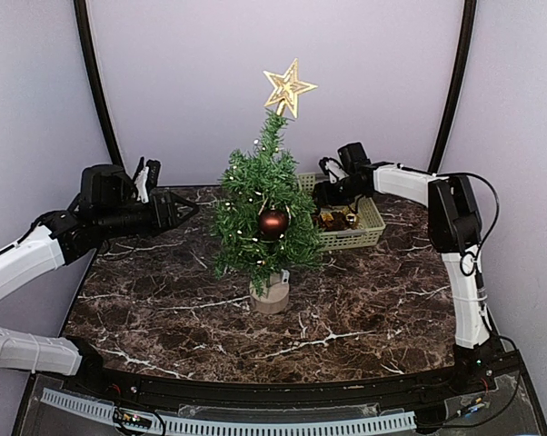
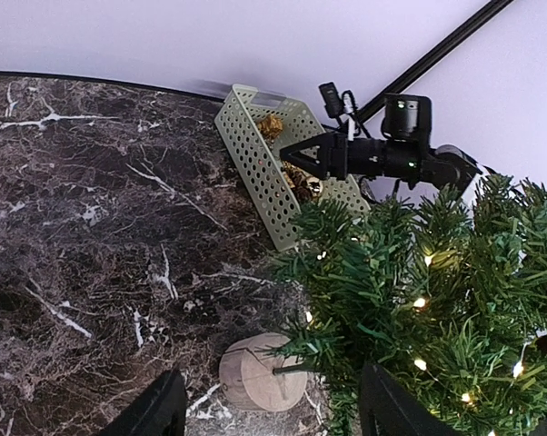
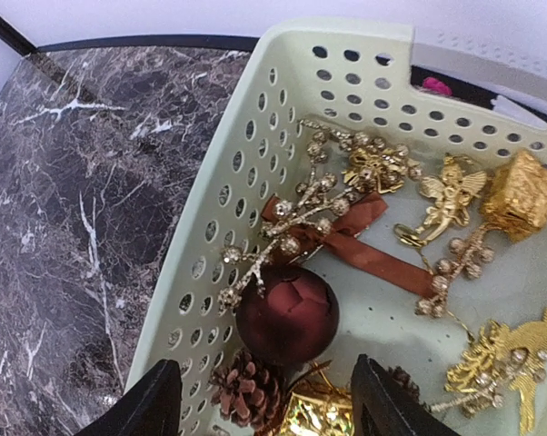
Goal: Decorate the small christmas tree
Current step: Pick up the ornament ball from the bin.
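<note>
R gripper (image 3: 264,363): jaws apart, about mid-wide, nothing in them. It hangs nose-down over the green basket (image 3: 246,182), at the end nearest the tree. A maroon ball (image 3: 287,313) lies just ahead of the fingertips, not touched as far as I can see. A pinecone (image 3: 246,391) lies just beside that ball. Deeper in the basket: gold berry sprig (image 3: 283,227), brown ribbon (image 3: 364,245), gold angel (image 3: 446,200), gold gift box (image 3: 519,186).

L gripper (image 2: 272,372): also open, empty, well left of the basket w/ the tree between them. Branch tips sit close to one finger; contact unclear.

The small christmas tree (image 1: 264,204) stands upright just left of the basket, its branches on that side reaching toward the basket rim.

Look: dark-green bristly needles, warm fairy lights lit, gold star (image 1: 289,88) on top, one maroon bauble (image 1: 273,222) hung at front, thin trunk in a round tan wood base (image 1: 272,292).

Handling (my est.): light, top-heavy, small base, so prob. tips if shoved sideways. Branches look wire-soft: they should bend and spring back, and the needles give no firm hold. To steady it, I'd take the trunk low, just above the base, or a branch stem near the trunk, never the tips. Hang ornaments w/ a gentle downward move; light wire is a snag risk.
</note>
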You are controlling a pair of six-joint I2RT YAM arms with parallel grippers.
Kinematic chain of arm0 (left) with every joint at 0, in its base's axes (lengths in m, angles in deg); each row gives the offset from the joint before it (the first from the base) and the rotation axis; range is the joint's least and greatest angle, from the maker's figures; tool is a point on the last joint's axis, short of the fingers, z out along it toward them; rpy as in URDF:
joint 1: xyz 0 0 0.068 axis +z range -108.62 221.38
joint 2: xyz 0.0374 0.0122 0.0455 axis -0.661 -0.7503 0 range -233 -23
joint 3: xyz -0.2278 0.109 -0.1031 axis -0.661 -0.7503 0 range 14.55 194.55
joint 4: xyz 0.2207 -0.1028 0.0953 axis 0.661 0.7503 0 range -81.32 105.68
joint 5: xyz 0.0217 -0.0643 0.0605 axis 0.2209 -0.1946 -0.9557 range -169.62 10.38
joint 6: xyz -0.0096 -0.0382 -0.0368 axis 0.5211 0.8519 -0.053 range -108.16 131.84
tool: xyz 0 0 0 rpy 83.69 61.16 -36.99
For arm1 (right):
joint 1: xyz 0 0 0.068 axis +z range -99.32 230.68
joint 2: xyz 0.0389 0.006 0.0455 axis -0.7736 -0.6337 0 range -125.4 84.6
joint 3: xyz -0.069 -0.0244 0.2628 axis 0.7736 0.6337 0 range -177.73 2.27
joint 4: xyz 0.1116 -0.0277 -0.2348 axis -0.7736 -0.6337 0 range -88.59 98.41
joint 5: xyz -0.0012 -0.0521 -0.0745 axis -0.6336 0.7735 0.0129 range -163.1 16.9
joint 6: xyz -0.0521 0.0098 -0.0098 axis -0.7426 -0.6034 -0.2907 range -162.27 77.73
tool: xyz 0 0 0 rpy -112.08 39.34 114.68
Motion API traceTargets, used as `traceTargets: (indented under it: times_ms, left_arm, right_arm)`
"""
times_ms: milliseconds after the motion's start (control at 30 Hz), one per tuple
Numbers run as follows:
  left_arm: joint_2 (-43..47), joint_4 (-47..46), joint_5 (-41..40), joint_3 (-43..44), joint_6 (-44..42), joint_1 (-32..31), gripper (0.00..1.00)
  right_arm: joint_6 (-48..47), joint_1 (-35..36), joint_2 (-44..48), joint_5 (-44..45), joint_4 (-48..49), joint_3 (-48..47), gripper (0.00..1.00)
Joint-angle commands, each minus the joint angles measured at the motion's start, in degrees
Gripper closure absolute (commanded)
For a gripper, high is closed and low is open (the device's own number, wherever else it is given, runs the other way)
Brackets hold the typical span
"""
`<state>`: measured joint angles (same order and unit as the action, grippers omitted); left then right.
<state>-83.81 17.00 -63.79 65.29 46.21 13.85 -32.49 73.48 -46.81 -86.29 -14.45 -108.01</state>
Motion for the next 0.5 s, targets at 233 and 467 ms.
traceTargets:
  times_ms: [233,467]
  left_arm:
    - [-1.83,-3.33,4.38,0.58,-3.6,0.54,0.32]
    - [-1.6,-2.74,4.3,0.59,-3.33,0.57,0.32]
  right_arm:
    - [-6.86,-0.37,-11.57,-1.79,-4.59,-13.41,0.39]
    - [-8.86,-0.36,-14.77,-0.75,-4.28,-15.02,0.37]
